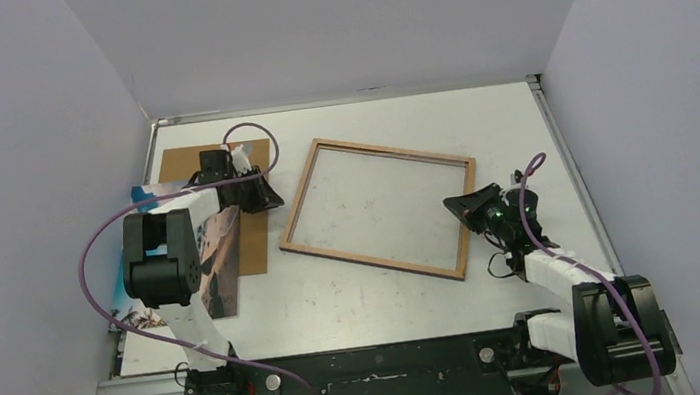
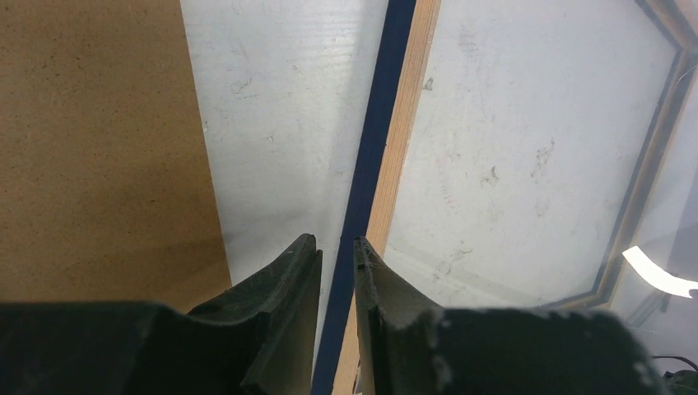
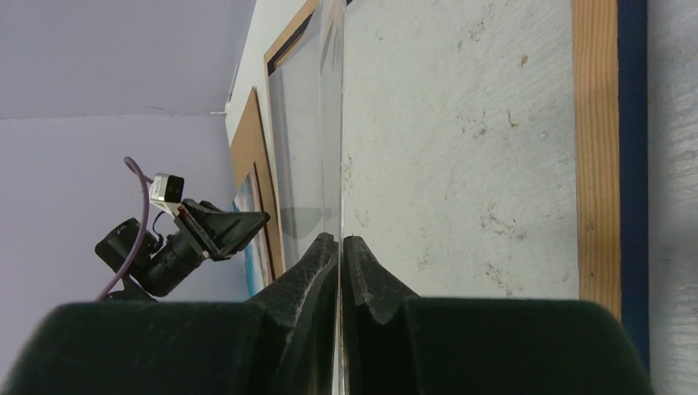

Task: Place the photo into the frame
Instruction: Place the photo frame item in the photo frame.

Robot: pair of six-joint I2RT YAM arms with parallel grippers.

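Mid-table, frame: it lies flat with the wood-brown side up, turned at a slant to the table's edges. The navy face shows only as a thin band along the outer edge (both wrist views catch it).
Clear pane: it is held up at a tilt above the frame, and the scuffed white table shows through it. In the right wrist view its thin edge runs straight out from the fingertips, seen edge-on.
Left claw: the tips are parted by a narrow gap just above the frame's left rail. The navy edge lines up with that gap and nothing is pinched. Whether a tip touches the rail I cannot tell.
Right claw: the tips are pressed together above the frame's right side, pinching the pane's thin edge.
Photo: it lies at the left side of the table, outside the frame and largely hidden under the left arm. A blue-sky corner pokes out at the far left.
Backing board: this plain brown board lies flat between the photo and the frame, with a strip of bare table separating it from the left rail. The photo overlaps its near-left part.
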